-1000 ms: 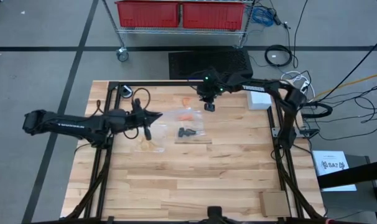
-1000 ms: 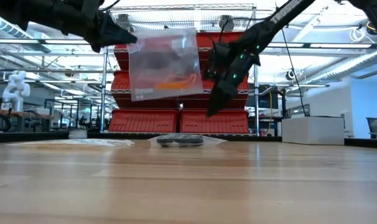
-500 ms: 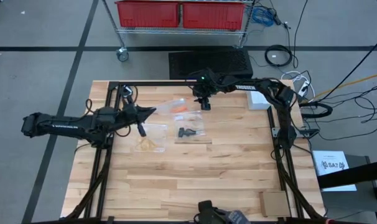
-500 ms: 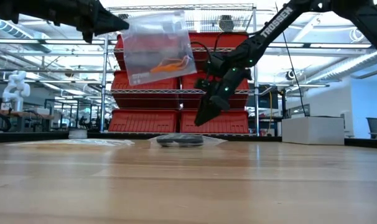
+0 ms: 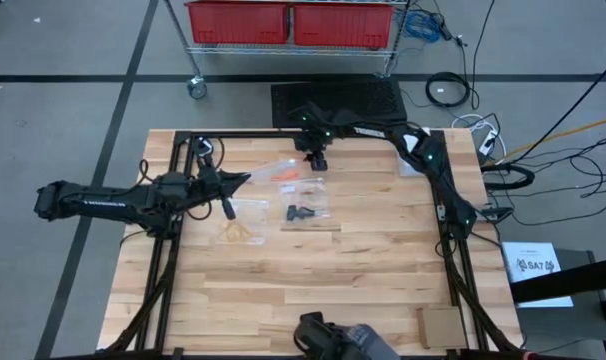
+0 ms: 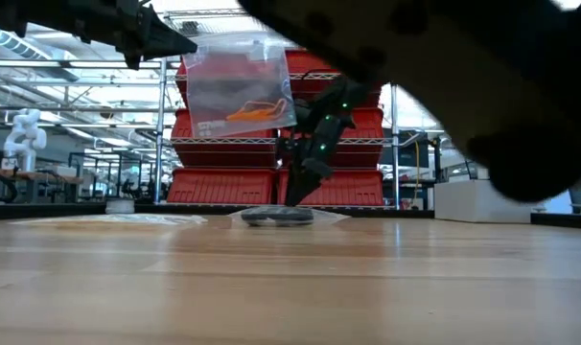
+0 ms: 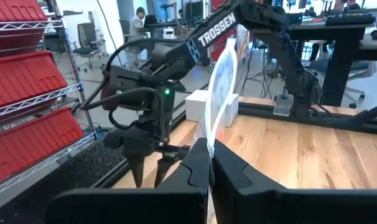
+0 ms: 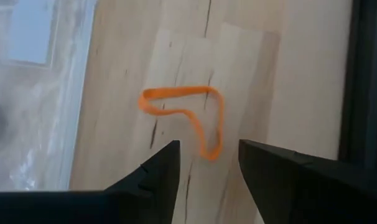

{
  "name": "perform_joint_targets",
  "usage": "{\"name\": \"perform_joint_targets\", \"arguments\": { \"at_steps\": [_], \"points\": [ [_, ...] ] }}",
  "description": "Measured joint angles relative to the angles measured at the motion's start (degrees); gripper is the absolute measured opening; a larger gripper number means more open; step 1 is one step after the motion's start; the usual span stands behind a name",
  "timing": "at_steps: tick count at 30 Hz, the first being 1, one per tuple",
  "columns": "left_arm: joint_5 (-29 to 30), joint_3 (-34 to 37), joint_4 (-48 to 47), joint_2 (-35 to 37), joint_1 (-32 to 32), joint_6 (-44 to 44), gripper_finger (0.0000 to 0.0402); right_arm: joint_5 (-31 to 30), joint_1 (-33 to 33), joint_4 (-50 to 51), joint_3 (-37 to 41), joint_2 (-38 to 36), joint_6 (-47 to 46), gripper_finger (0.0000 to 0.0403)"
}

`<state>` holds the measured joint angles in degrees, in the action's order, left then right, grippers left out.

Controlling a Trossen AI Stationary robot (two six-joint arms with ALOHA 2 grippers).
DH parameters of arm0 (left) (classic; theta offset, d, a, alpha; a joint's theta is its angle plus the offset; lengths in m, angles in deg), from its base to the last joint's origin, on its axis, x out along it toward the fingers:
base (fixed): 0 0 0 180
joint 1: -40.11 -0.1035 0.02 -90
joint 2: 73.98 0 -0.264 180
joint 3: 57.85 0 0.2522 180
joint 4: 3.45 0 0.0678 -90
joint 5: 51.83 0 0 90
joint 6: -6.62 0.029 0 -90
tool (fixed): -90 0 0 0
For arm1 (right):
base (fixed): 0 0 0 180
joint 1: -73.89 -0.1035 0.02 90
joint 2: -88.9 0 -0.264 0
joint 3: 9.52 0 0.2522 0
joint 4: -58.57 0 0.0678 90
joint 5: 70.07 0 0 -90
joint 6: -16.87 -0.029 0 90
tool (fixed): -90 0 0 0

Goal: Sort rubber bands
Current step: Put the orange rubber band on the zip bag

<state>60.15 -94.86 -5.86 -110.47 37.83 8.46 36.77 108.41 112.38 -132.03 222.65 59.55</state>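
Observation:
My left gripper point(image 5: 233, 187) is shut on a clear plastic bag point(image 6: 241, 86) held in the air, with orange rubber bands point(image 6: 257, 110) inside it. My right gripper point(image 8: 208, 146) is open, pointing down over a single loose orange band point(image 8: 182, 115) that lies flat on the wood near the table's far edge. Its fingers stand either side of one end of the loop without touching it. Black bands point(image 5: 301, 213) lie in a clear bag on the table's middle. Pale yellow bands point(image 5: 238, 235) lie in another bag to their left. My left gripper pinches the clear bag by its edge point(image 7: 208, 146) between the two shut fingers, coming level from the table's left. The bag is lifted clear of the table and hangs beside and below the fingers, seen edge-on in the left wrist view.
A white box point(image 5: 415, 160) sits at the far right and a cardboard piece point(image 5: 443, 327) at the near right corner. Black frame rails point(image 5: 445, 215) run along the table's sides. A large dark blurred shape point(image 6: 434, 77) close to the low camera hides the upper right there.
My right gripper has moved toward the table's left and far edge and come down toward the loose orange band. My left gripper has drawn slightly left and raised the bag, which has tipped. A dark shape has come in at the near edge.

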Motion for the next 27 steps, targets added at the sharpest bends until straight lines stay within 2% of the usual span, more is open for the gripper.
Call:
{"name": "perform_joint_targets", "arguments": {
  "at_steps": [10, 15, 20, 27],
  "points": [
    [0.0, 0.0, -0.5, 0.0, 0.0, 0.1, 0.0004, 0.2, -0.4, 2.1, -1.7, 2.2, 2.1, 0.0148],
    [0.0, 0.0, -0.4, 0.1, 0.0, 0.1, 0.0004, 0.2, -0.4, 2.2, -1.6, 2.2, 3.4, 0.0101],
    [0.0, 0.0, -0.4, 0.1, 0.0, 0.1, 0.0004, -1.0, -0.4, 1.3, -1.6, 2.1, 4.5, 0.0014],
    [0.0, 0.0, -0.4, 0.2, 0.0, 0.1, 0.0004, -3.4, -0.8, 4.1, -1.6, -0.2, 4.7, 0.0001]
  ]
}}
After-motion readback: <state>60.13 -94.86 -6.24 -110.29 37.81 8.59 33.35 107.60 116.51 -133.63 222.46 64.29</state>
